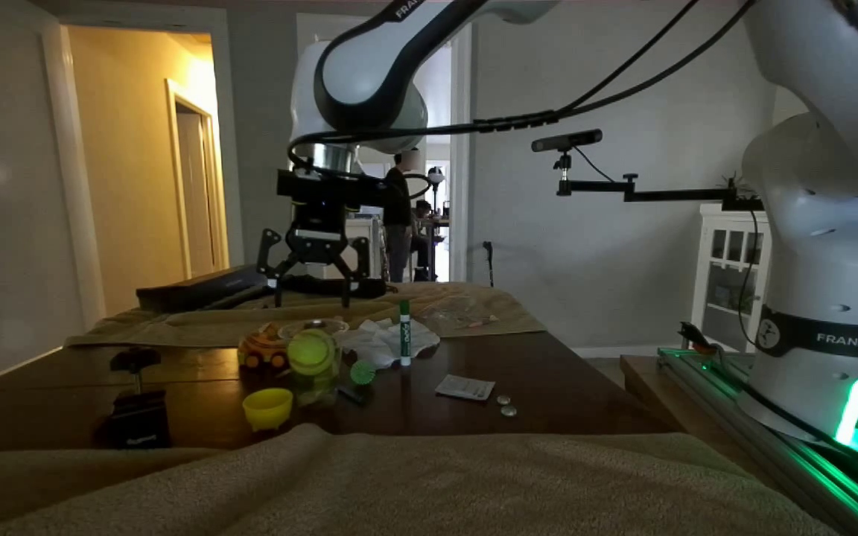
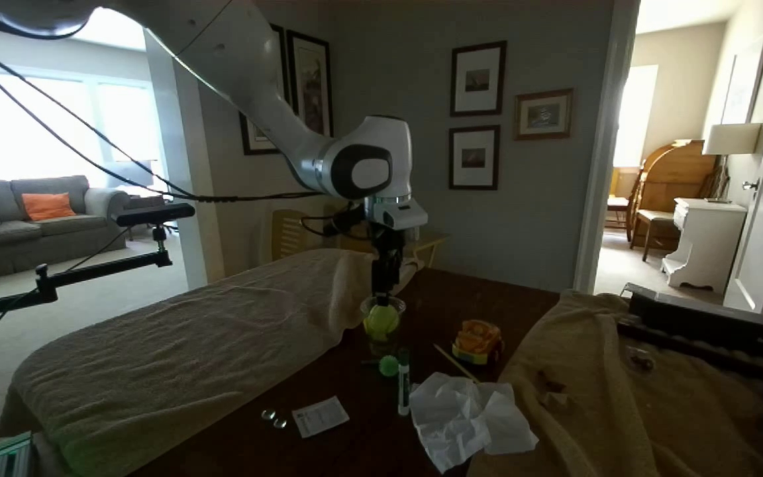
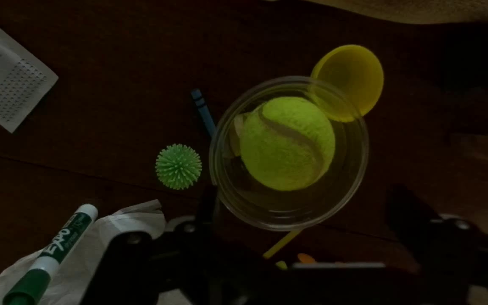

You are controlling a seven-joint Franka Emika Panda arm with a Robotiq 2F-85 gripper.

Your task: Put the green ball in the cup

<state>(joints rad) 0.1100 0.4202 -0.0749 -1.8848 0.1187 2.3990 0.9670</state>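
Hovering with my gripper (image 1: 312,301) spread and empty, I see the green ball (image 3: 287,143) below me inside the clear cup (image 3: 284,214), whose sides presumably keep it from rolling, so I judge my task done. The cup stands on a dark, glossy table (image 1: 570,402) edged with tan towels (image 1: 399,484); beyond are a grey wall (image 1: 585,253) and a warmly lit hallway (image 1: 124,171).

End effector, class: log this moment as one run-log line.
end effector: open, above clear round plastic cup | fuzzy yellow-green tennis ball: inside cup | spiky green ball: beside cup
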